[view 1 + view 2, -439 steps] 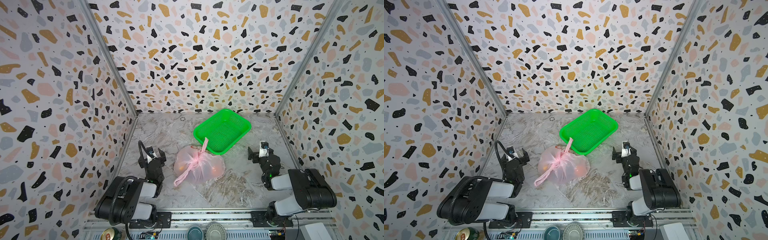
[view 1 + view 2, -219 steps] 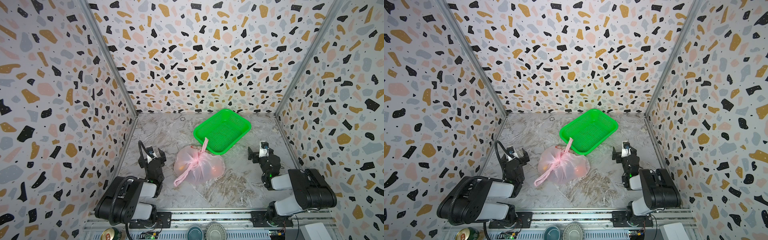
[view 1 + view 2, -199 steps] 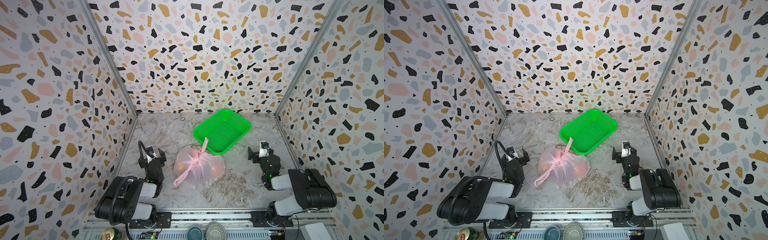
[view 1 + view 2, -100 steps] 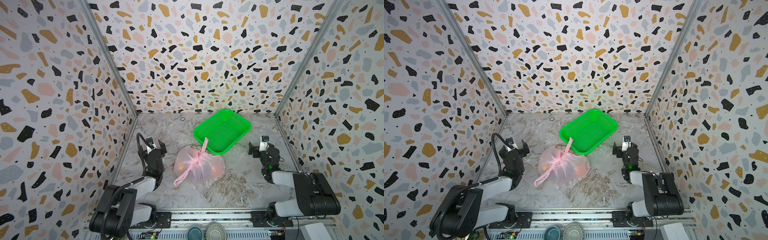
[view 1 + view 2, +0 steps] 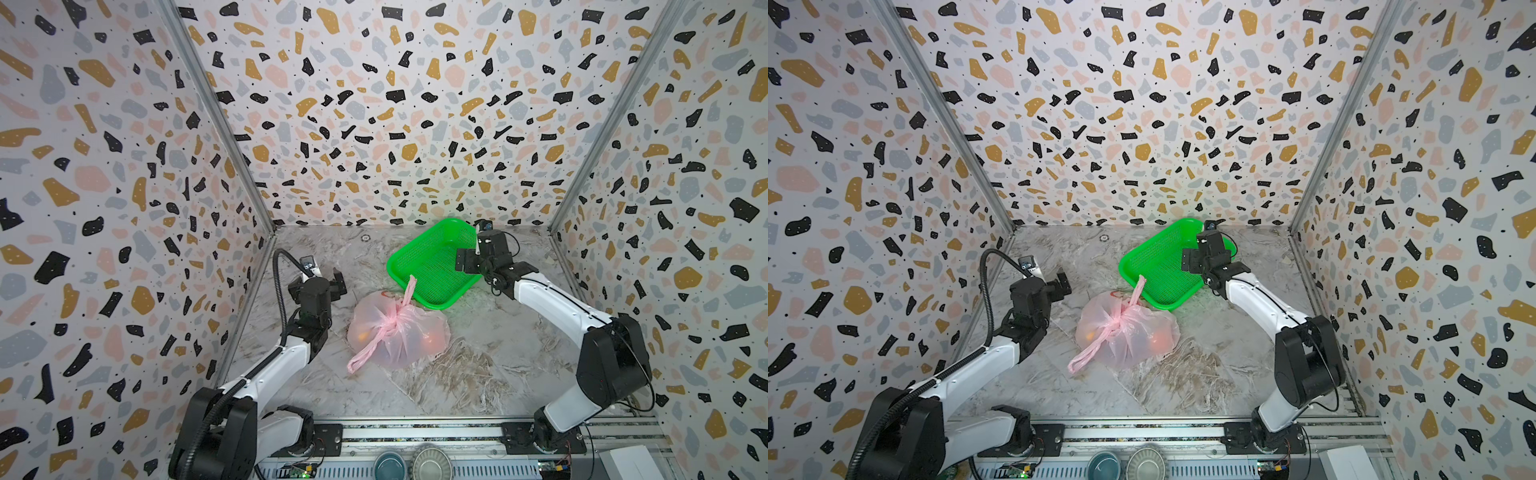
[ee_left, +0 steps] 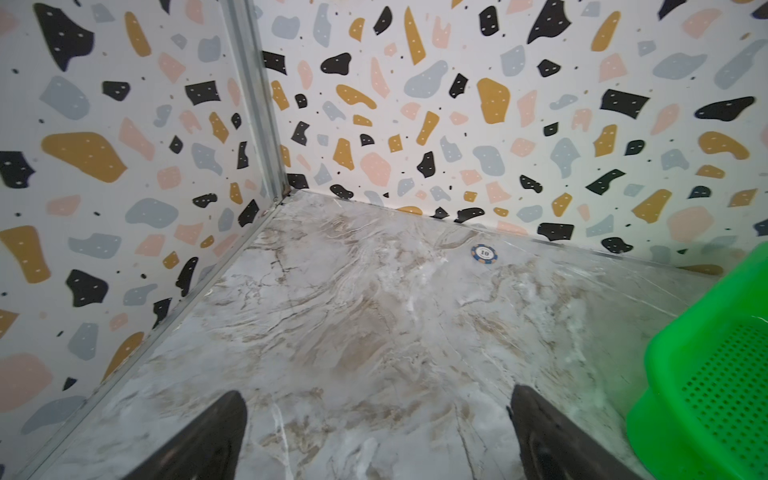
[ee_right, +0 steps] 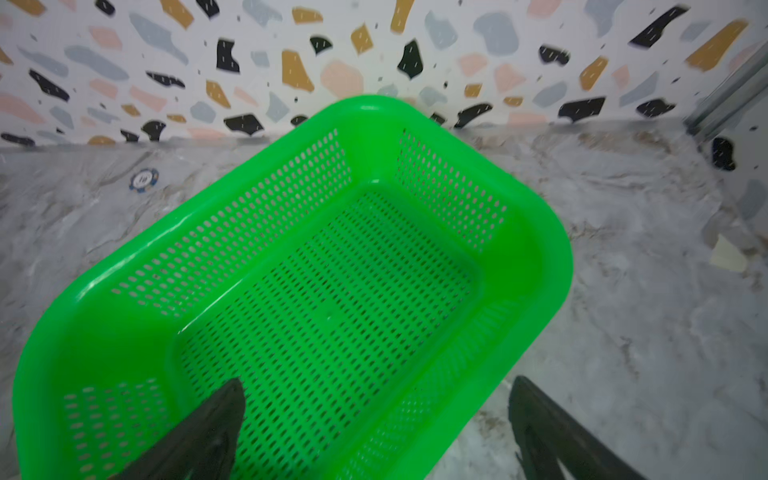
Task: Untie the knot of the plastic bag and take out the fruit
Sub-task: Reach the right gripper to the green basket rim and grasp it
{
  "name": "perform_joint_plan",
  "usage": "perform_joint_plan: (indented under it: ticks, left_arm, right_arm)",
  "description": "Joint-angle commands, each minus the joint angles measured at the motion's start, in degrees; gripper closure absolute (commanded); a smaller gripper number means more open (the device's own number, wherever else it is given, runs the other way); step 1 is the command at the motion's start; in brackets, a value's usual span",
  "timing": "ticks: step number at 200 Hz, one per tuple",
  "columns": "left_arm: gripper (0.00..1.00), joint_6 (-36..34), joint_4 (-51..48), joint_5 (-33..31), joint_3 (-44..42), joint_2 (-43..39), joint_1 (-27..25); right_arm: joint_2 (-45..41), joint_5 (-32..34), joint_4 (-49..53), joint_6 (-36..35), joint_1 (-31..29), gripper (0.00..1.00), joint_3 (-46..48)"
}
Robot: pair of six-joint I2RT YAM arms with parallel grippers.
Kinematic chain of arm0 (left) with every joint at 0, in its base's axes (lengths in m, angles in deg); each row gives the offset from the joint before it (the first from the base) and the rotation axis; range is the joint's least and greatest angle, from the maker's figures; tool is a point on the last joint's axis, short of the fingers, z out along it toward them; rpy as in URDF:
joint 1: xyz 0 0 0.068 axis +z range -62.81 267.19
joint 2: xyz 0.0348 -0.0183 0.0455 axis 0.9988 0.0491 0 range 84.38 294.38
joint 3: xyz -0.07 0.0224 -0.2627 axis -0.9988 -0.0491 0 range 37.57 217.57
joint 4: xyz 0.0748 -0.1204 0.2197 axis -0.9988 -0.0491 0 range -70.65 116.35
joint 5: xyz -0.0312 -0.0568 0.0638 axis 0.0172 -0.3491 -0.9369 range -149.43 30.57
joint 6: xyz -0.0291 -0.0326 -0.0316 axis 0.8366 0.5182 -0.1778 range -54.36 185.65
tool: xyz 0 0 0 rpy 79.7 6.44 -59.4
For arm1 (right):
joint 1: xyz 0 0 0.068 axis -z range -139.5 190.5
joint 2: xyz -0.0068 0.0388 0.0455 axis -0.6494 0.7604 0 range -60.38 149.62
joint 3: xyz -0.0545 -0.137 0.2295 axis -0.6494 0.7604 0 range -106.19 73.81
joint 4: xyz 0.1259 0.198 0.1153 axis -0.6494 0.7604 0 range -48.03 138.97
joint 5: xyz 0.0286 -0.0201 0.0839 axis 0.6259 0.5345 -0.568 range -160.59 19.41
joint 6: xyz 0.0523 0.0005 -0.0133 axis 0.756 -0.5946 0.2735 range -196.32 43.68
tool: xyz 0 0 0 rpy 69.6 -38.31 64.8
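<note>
The pale pink plastic bag (image 5: pixel 409 347) (image 5: pixel 1133 345) lies tied in the middle of the marble table in both top views. Its knot (image 5: pixel 394 326) (image 5: pixel 1118 322) sits on top, with one tail pointing at the basket and one at the front. Orange fruit (image 5: pixel 430 341) (image 5: pixel 1158 340) shows through the film at each side of the bag. My left gripper (image 5: pixel 318 279) (image 5: pixel 1044 284) (image 6: pixel 376 415) is open to the left of the bag, over bare table. My right gripper (image 5: pixel 478 255) (image 5: pixel 1200 254) (image 7: pixel 374 411) is open and empty above the basket's right rim.
A bright green mesh basket (image 5: pixel 392 266) (image 5: pixel 1125 266) (image 6: pixel 706 374) (image 7: pixel 540 249) stands empty behind the bag. A small poker chip (image 5: pixel 366 238) (image 6: pixel 483 253) (image 7: pixel 144 179) lies near the back wall. Patterned walls enclose three sides. Two bowls (image 5: pixel 390 465) sit below the front rail.
Both arms have risen and reached toward the back. The left gripper now stands higher beside the bag, and the right gripper has come over the basket. The bag has not moved.
</note>
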Motion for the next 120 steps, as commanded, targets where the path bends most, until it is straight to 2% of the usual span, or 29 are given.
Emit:
perform_joint_plan:
  ticks: [1, 52, 120]
  left_arm:
    - [0.00, 1.53, -5.04, 2.30, 2.56, -1.34, -1.39]
    - [0.00, 2.50, -5.78, 4.35, 3.60, -1.26, -2.39]
    - [0.00, 1.99, -8.39, 4.98, 5.59, -0.14, -2.62]
  right_arm:
    - [2.44, -0.44, 17.76, 5.20, -0.26, 0.03, -4.80]
    - [9.51, 1.48, 22.56, 4.16, -1.74, 0.04, -11.15]
    - [13.30, 3.70, 22.84, 2.31, -2.34, 0.04, -11.37]
